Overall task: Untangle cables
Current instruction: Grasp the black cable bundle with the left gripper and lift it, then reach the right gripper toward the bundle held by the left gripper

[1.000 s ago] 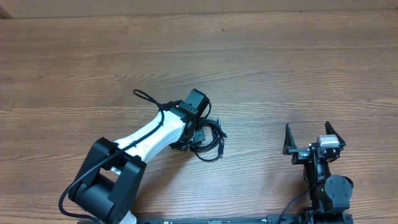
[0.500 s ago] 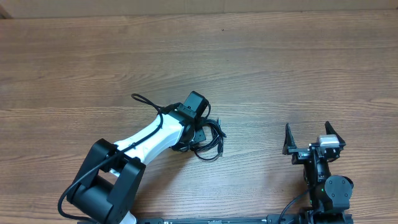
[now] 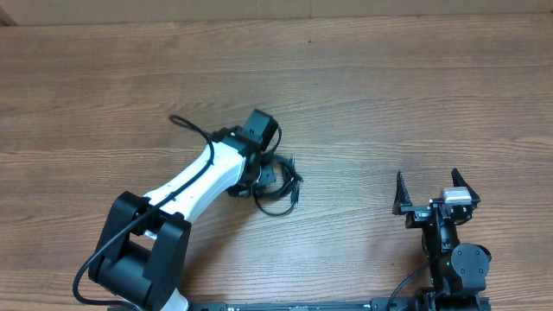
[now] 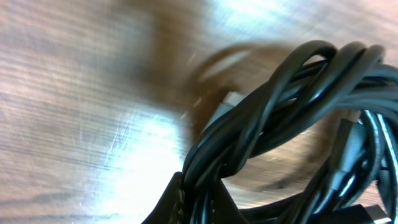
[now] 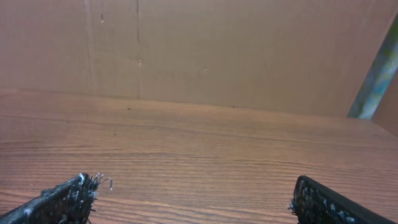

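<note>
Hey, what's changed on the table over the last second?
The left end effector closed on the cables and dragged the bundle left and slightly farther out. The right end effector stayed open and parked where it was.

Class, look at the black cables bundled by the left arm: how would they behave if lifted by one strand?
The cables are thin and loosely looped, so they would probably sag and dangle. Strands twist round one another in the left wrist view, so the bundle likely rises together. Being slender, they are probably light.
</note>
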Robot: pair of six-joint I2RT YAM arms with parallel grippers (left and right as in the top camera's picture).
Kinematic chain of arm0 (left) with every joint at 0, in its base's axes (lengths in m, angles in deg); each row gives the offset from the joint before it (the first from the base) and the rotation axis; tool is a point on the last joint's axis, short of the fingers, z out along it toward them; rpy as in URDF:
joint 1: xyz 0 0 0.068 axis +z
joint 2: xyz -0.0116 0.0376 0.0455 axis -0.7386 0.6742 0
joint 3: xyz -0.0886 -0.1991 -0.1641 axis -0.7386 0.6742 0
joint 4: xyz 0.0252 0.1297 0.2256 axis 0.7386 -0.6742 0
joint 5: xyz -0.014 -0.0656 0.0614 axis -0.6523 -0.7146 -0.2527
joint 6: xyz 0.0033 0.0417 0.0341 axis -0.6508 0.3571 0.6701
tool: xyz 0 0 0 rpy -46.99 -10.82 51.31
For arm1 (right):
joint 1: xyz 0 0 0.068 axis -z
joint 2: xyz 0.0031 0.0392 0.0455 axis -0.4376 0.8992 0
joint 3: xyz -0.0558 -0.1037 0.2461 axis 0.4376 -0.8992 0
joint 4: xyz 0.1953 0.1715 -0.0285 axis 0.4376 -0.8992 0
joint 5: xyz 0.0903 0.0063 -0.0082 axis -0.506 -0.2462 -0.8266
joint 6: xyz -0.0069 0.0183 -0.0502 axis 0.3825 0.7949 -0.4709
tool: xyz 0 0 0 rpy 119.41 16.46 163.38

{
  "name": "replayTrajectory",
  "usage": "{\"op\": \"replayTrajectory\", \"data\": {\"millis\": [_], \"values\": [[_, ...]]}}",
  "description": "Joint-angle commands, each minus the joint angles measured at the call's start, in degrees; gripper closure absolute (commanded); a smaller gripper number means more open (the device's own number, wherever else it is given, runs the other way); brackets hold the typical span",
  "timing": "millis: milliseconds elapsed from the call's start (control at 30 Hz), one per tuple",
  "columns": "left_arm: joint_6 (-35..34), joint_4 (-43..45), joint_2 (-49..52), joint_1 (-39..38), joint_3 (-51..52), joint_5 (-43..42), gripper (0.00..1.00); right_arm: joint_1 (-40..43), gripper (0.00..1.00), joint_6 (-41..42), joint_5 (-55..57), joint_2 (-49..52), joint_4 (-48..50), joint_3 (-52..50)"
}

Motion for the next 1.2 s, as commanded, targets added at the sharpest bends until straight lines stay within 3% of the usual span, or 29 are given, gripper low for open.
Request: {"op": "replayTrajectory", "data": {"millis": [0, 267, 500, 700, 767, 900, 1167], "values": [[9.4, -1.2, -2.4, 0.0, -5.9, -2.8, 0.96, -0.4, 0.0, 0.0, 0.3, -0.5, 0.3, -0.6], [27.4, 0.2, -6.4, 0.1, -9.2, -6.0, 0.96, -0.4, 0.0, 0.0, 0.3, -0.5, 0.3, -0.6], [34.8, 3.8, -10.2, 0.4, -9.3, -6.3, 0.96, -0.4, 0.0, 0.2, -4.7, -0.5, 0.4, -0.6], [40.7, 7.2, -11.1, 0.4, -9.3, -11.8, 0.96, -0.4, 0.0, 15.2, -10.7, -0.5, 1.9, -0.6], [41.5, 7.1, -11.1, 0.4, -9.3, -12.5, 0.96, -0.4, 0.0, 22.6, -15.1, -0.5, 4.1, -0.6], [41.6, 7.0, -11.1, 0.4, -9.3, -12.5, 0.96, -0.4, 0.0, 25.2, -25.9, -0.5, 6.3, -0.4], [42.8, 7.2, -11.1, 0.4, -9.3, -12.5, 0.96, -0.4, 0.0, 29.9, -30.6, 3.5, -10.9, 9.7]]}}
